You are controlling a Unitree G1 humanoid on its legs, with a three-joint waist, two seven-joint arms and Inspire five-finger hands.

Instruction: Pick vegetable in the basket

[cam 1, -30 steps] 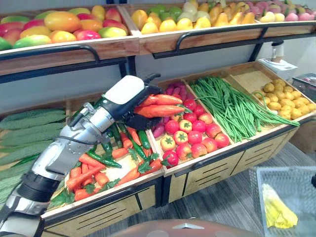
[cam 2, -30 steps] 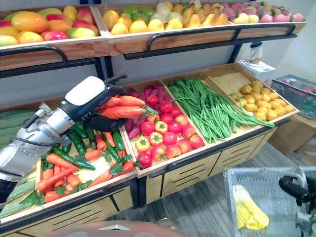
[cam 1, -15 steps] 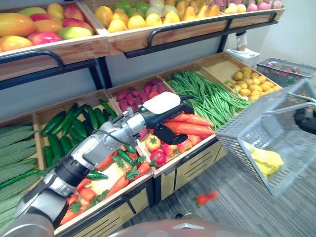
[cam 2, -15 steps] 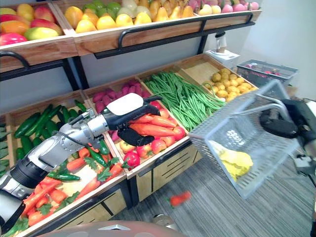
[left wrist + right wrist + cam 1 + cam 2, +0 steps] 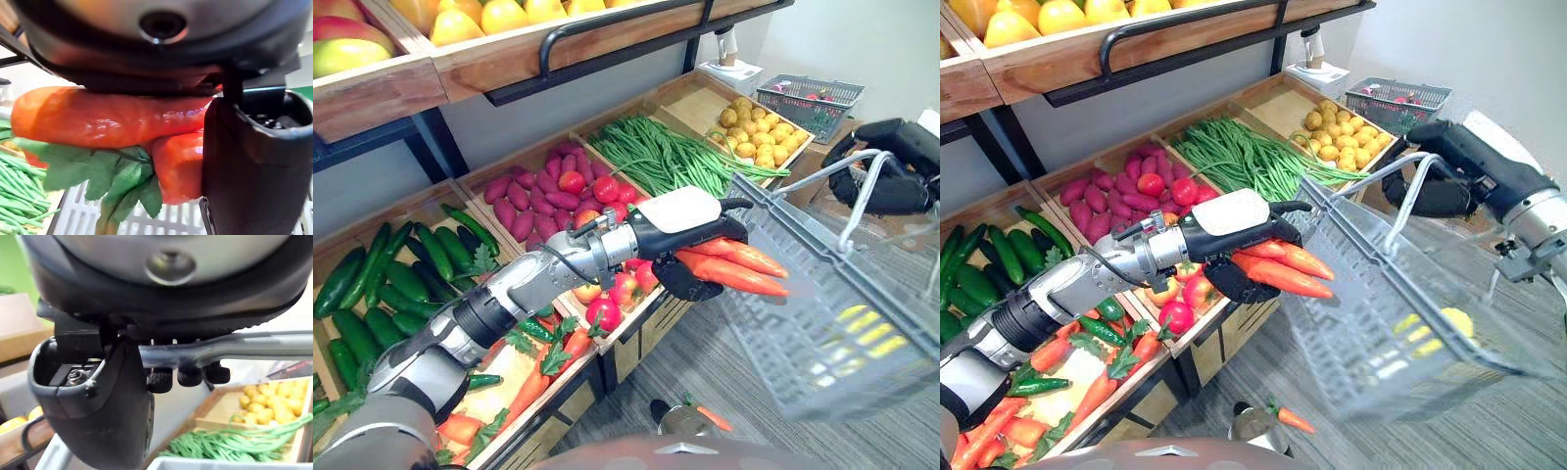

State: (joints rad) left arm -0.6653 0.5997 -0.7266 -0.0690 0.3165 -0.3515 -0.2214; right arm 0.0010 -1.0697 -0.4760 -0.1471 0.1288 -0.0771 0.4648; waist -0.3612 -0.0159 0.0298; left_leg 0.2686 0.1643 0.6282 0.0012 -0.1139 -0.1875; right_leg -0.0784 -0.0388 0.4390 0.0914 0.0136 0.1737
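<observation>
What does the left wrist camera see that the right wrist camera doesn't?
The left wrist view has the left hand squeezing orange carrots with green leaves. The right wrist view has the right hand curled round the basket's handle, plus yellow potatoes in a crate. Both catch the green beans and a bit of the grey basket.

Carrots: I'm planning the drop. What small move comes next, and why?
Probably ease the left robot hand a bit further over the basket before letting go: it grips the carrots just at the rim, while the right robot hand holds the handle.
</observation>
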